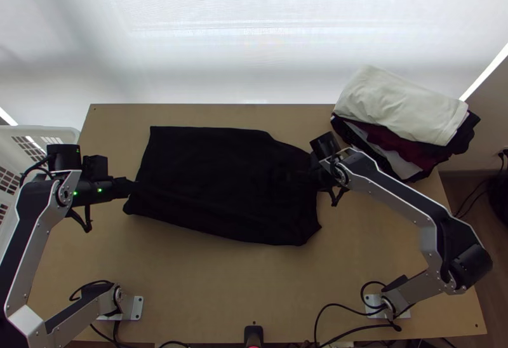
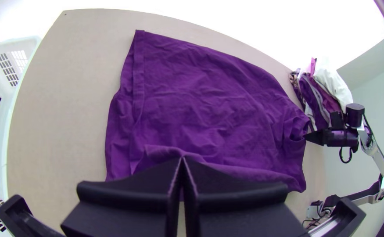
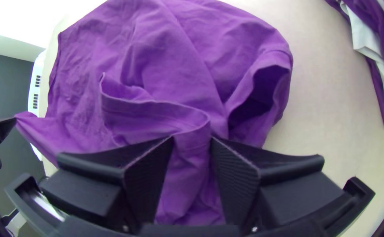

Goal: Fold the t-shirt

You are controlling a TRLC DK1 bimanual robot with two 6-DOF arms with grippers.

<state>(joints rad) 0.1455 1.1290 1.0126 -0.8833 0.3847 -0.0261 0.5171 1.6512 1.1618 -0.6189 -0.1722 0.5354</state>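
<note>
Partly hidden — t-shirt (image 1: 209, 180) beneath right claw (image 1: 315, 170)

Landmark: the t-shirt (image 1: 209, 176), on the table (image 1: 209, 278). To its left, apart from it and just beside the table's left edge, is a basket (image 1: 38, 131). Behind it and to the right, near but apart, a pile of cloths (image 1: 406, 110) occupies the table's far right corner, one cloth lying over the rest. Behind it, past the table's far edge, is a backdrop (image 1: 254, 30). Before its left end is the left arm's base (image 1: 136, 308); before it and to the right, the right arm's base (image 1: 374, 307). Before it, between both bases, a small device (image 1: 253, 335) is at the near edge.
</note>
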